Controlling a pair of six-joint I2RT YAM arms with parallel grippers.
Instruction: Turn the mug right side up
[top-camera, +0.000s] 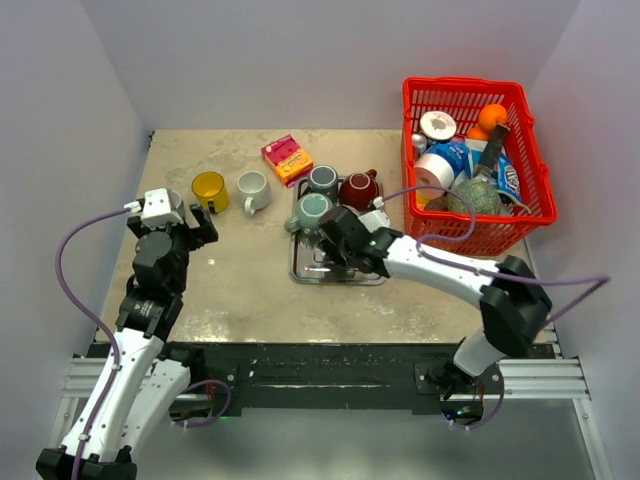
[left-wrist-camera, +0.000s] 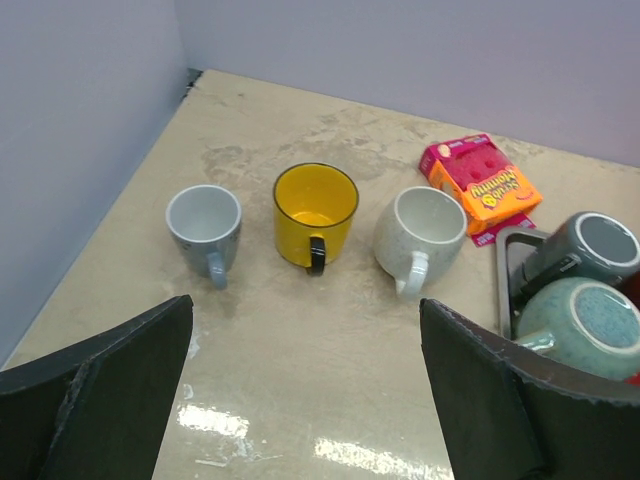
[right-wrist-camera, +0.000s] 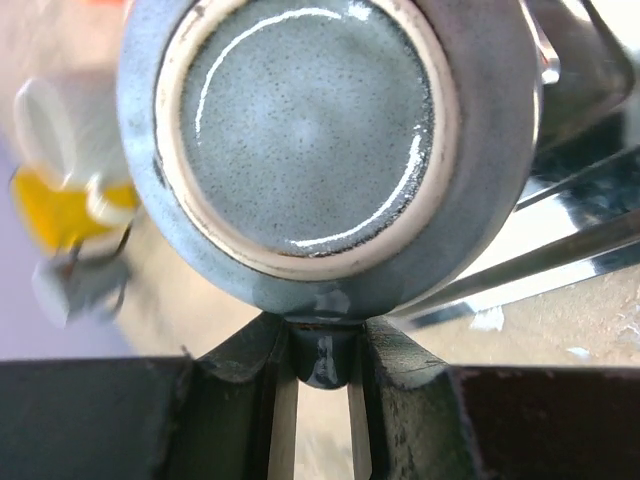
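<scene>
A teal mug (right-wrist-camera: 305, 120) stands upside down, base toward the right wrist camera, at the left end of the metal tray (top-camera: 303, 265). My right gripper (right-wrist-camera: 322, 365) is shut on its handle (right-wrist-camera: 325, 350), which sits pinched between the two fingers. From above, the same teal mug (top-camera: 313, 210) shows just ahead of the right gripper (top-camera: 326, 229). My left gripper (left-wrist-camera: 305, 345) hangs open over bare table at the left, with nothing between its fingers (left-wrist-camera: 120, 385).
A grey-blue mug (left-wrist-camera: 203, 222), a yellow mug (left-wrist-camera: 315, 205) and a white mug (left-wrist-camera: 418, 232) stand upright in a row. The tray also holds a dark grey mug (top-camera: 323, 180) and a maroon mug (top-camera: 358, 190). A pink box (top-camera: 287, 160) lies behind. A full red basket (top-camera: 540, 190) stands at the right.
</scene>
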